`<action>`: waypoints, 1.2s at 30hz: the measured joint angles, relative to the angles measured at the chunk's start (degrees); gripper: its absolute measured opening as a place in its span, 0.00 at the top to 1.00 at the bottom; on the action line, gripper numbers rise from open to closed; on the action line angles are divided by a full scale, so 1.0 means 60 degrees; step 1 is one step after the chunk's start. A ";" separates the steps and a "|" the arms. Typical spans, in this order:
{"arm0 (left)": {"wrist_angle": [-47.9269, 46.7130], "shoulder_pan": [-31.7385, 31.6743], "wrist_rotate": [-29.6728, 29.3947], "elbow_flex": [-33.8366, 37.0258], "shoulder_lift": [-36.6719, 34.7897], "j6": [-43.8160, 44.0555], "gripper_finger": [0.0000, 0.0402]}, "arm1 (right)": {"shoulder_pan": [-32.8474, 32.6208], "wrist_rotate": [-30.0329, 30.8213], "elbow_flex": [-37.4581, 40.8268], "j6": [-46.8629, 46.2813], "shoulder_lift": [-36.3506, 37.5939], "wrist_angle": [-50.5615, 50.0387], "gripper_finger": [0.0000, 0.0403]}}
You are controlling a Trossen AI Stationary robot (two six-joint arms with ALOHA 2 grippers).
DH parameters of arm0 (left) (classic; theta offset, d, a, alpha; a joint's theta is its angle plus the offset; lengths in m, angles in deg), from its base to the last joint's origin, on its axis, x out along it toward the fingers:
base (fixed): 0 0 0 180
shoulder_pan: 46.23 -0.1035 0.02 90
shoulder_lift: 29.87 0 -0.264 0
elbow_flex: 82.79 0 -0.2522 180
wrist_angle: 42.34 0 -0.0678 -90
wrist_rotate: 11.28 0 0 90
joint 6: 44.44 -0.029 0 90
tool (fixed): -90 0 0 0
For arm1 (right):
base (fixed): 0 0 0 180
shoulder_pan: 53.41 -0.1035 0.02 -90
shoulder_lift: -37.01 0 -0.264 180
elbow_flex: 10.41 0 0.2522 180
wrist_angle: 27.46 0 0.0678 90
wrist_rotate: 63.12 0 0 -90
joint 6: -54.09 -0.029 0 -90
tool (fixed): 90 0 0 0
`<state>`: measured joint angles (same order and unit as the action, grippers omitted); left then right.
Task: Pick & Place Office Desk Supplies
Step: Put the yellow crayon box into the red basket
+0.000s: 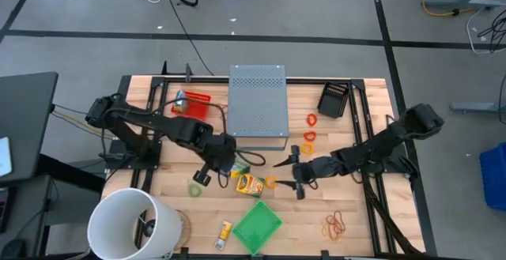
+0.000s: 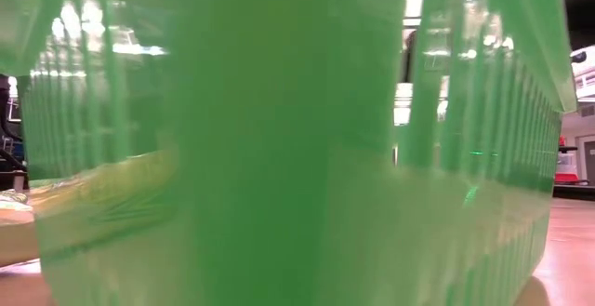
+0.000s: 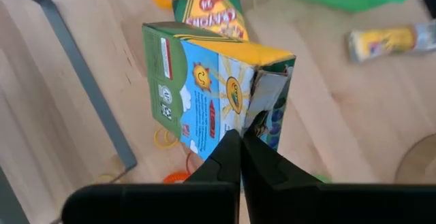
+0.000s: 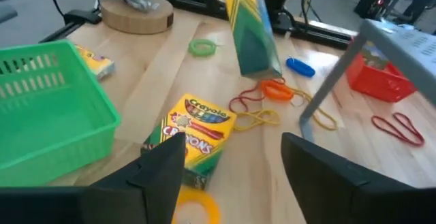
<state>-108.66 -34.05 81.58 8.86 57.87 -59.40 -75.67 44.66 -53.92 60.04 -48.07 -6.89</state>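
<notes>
My left gripper (image 3: 242, 149) is shut on a green-and-blue crayon box (image 3: 211, 94), which also shows in the right wrist view (image 4: 253, 30) above the table's middle. A second, yellow crayon box (image 1: 251, 184) (image 4: 196, 137) lies flat on the wood in front of my right gripper (image 1: 292, 173) (image 4: 235, 183), which is open, well above the table and touches nothing. Thin rubber bands, orange and yellow (image 4: 262, 101), lie loose between the two grippers. A green band (image 1: 197, 189) lies near the left arm. My left gripper pinches the crayon box between its two fingers at the end with the opened flap (image 3: 262, 118), coming from above. The box hangs below the fingers, tilted, and looks lifted clear of the table.
The grey perforated box (image 1: 258, 106) stands at the far middle, with a red basket (image 1: 192, 106) to its left and a black one (image 1: 334, 99) to its right. The white bucket (image 1: 130, 224) and green basket (image 1: 257, 226) sit near. The green basket (image 2: 279, 139) fills the low view.
</notes>
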 joint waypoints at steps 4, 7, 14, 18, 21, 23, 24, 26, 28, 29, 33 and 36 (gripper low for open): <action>-0.0015 -0.0269 0.0550 -0.0264 0.0000 0.0000 1.00 | 0.0005 0.0064 -0.1032 0.0460 -0.1033 -0.0038 0.34; -0.0059 -0.0440 0.0873 -0.0320 0.0000 0.0005 1.00 | 0.0134 0.0066 -0.1857 0.0706 -0.1605 -0.0394 0.34; -0.0515 -0.0611 0.1067 -0.0320 0.0000 0.0051 1.00 | 0.0498 0.0538 -0.2825 0.1061 -0.1975 -0.1254 0.34; -0.0543 -0.0608 0.1086 -0.0320 0.0000 0.0072 1.00 | 0.0647 0.0496 -0.2843 0.1062 -0.1964 -0.1167 0.34; -0.0596 -0.0604 0.1192 -0.0320 0.0000 0.0109 1.00 | 0.0708 0.0459 -0.2843 0.1062 -0.1964 -0.1106 0.34; -0.0561 -0.0611 0.1194 -0.0320 0.0000 0.0109 1.00 | 0.0743 0.0429 -0.2843 0.1062 -0.1964 -0.0938 0.34; -0.0551 -0.0611 0.1190 -0.0320 0.0000 0.0108 1.00 | 0.0755 0.0335 -0.2843 0.1062 -0.1964 -0.0777 0.34; -0.0522 -0.0611 0.1190 -0.0320 0.0000 0.0109 1.00 | 0.0766 0.0249 -0.2843 0.1073 -0.1964 -0.0635 0.34; -0.0442 -0.0611 0.1186 -0.0320 0.0000 0.0109 1.00 | 0.0809 0.0235 -0.2843 0.1125 -0.1964 -0.0630 0.34; -0.0384 -0.0611 0.1186 -0.0320 0.0000 0.0109 1.00 | 0.0819 0.0228 -0.2843 0.1139 -0.1964 -0.0605 0.34; -0.0239 -0.0619 0.1186 -0.0320 0.0000 0.0109 1.00 | 0.0880 0.0188 -0.2843 0.1320 -0.1964 -0.0588 0.34; -0.0118 -0.0619 0.1183 -0.0316 0.0000 0.0105 1.00 | 0.0881 0.0164 -0.2843 0.1440 -0.1964 -0.0412 0.34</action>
<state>-109.37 -37.77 88.68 6.96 57.87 -58.77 -70.38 45.64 -70.97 68.68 -59.85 -9.36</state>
